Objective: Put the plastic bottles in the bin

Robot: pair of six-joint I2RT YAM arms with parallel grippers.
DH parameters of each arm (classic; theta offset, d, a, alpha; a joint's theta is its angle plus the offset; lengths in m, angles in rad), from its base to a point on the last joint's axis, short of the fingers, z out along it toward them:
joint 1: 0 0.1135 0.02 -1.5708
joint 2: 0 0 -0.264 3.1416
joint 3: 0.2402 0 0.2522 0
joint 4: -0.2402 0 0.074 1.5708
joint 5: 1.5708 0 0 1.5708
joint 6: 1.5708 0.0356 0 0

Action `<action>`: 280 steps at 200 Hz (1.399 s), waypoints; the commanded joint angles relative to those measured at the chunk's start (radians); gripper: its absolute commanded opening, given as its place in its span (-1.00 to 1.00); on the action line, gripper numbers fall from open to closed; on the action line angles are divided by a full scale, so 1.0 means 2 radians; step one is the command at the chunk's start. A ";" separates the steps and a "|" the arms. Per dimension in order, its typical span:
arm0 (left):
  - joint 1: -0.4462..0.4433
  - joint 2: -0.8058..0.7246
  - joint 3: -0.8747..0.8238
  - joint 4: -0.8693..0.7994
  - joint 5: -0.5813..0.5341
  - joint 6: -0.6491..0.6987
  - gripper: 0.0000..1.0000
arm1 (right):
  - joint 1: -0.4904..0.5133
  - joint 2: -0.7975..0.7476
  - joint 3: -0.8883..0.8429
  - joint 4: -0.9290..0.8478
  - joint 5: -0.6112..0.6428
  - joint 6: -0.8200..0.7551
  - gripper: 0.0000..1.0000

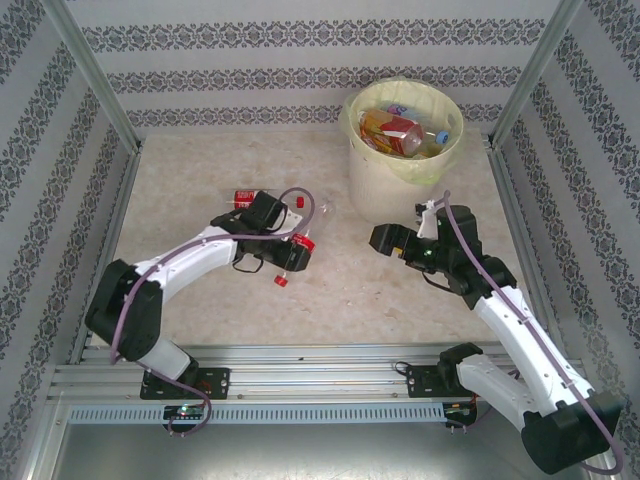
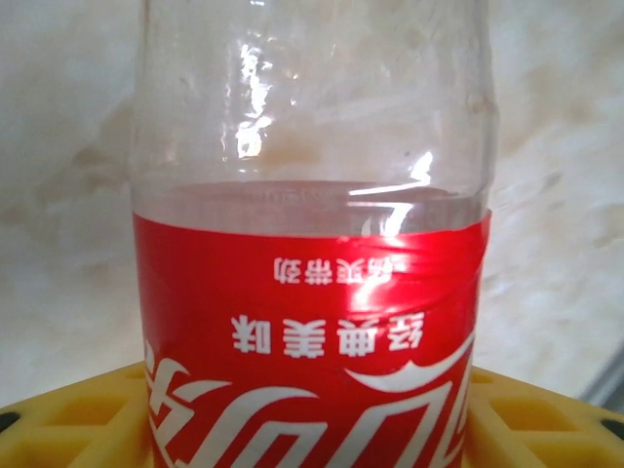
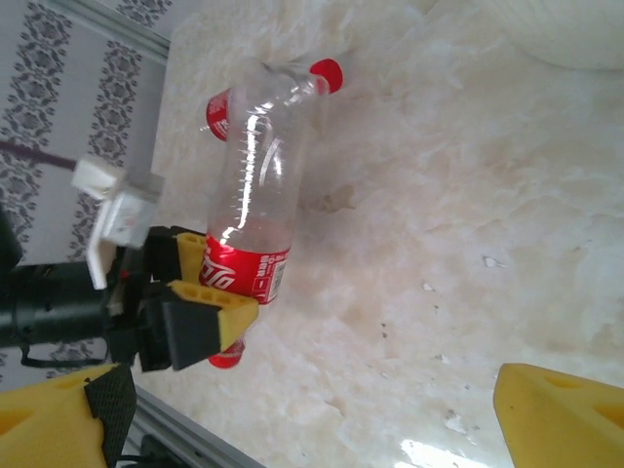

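top cam: left gripper (image 1: 296, 249) is clamped on a coke bottle (image 1: 306, 241) mid-table, bin (image 1: 372, 182) at its 1 o'clock. left wrist: label (image 2: 312, 331) between yellow pads (image 2: 68, 419). right wrist: right gripper (image 3: 312, 390) gapes, empty. looks like the carry step; next needs a lift high enough to drop it in.

I was working in a robot test cell rather than a real room. Bare aluminium posts (image 1: 95, 75) framed the space, and flat panels of grey damask wallpaper (image 1: 300, 55) stood in for walls on three sides. The tabletop (image 1: 350, 300) wore a marble-look sheet. Slotted aluminium rails (image 1: 320, 378) ran along the near edge, and the arm bases (image 1: 185, 380) were bolted straight onto them. A bag-lined bin (image 1: 372, 185) holding plastic bottles (image 1: 398, 130) was the one household touch.
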 commanded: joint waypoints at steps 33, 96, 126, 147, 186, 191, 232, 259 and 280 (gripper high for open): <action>-0.028 -0.052 -0.054 0.193 0.085 -0.175 0.19 | 0.034 0.049 0.012 0.129 -0.021 0.072 0.90; -0.079 -0.070 -0.071 0.286 0.060 -0.242 0.21 | 0.084 0.126 0.071 0.142 0.015 0.058 0.90; -0.095 -0.073 -0.076 0.314 0.060 -0.255 0.24 | 0.089 0.138 0.083 0.135 0.023 0.051 0.85; -0.104 -0.075 -0.076 0.322 0.056 -0.257 0.24 | 0.092 0.141 0.094 0.116 0.037 0.039 0.76; -0.112 -0.077 -0.077 0.329 0.052 -0.256 0.29 | 0.093 0.138 0.105 0.093 0.049 0.025 0.47; -0.113 -0.078 -0.077 0.331 0.052 -0.256 0.31 | 0.093 0.137 0.106 0.089 0.050 0.022 0.44; -0.121 -0.079 -0.073 0.335 0.052 -0.249 0.54 | 0.093 0.125 0.127 0.054 0.064 0.000 0.13; -0.122 -0.086 -0.069 0.333 0.048 -0.244 0.85 | 0.092 0.117 0.149 0.024 0.074 -0.020 0.07; -0.122 -0.096 -0.063 0.321 0.042 -0.230 1.00 | 0.087 0.110 0.184 -0.026 0.094 -0.053 0.05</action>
